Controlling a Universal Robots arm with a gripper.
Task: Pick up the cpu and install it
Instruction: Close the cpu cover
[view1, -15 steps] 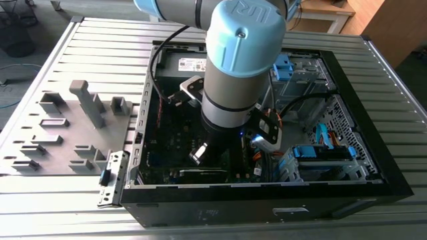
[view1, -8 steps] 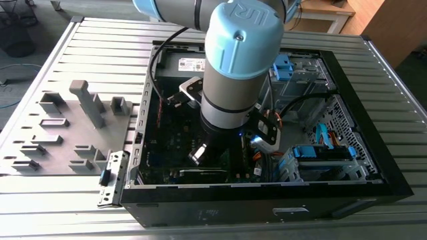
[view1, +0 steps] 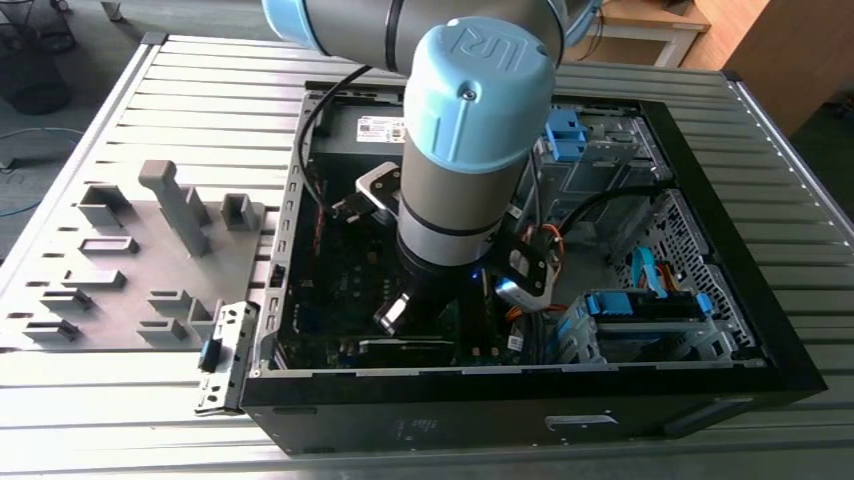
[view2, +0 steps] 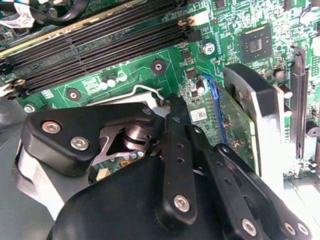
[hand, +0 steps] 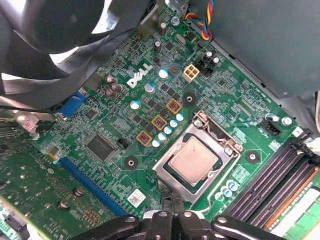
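Grey-silver, the cpu (hand: 194, 156) lies flat within the socket (hand: 162, 169) — the gripper (hand: 172, 211), clenched and empty, hovers just off one corner of that socket.

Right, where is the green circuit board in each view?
Exterior view: circuit board inside the computer case, on the exterior view's left of the arm.
Second wrist view: beyond the gripper, circuit board.
First wrist view: around the cpu, circuit board.
Shared: the memory slots in both wrist views.

Green board (hand: 215, 95) speckled with pale blue dots; dull silver chip (hand: 194, 156). Black case (view1: 534, 398), ribbed grey table (view1: 200, 95). Pale blue and grey arm (view1: 467, 120).
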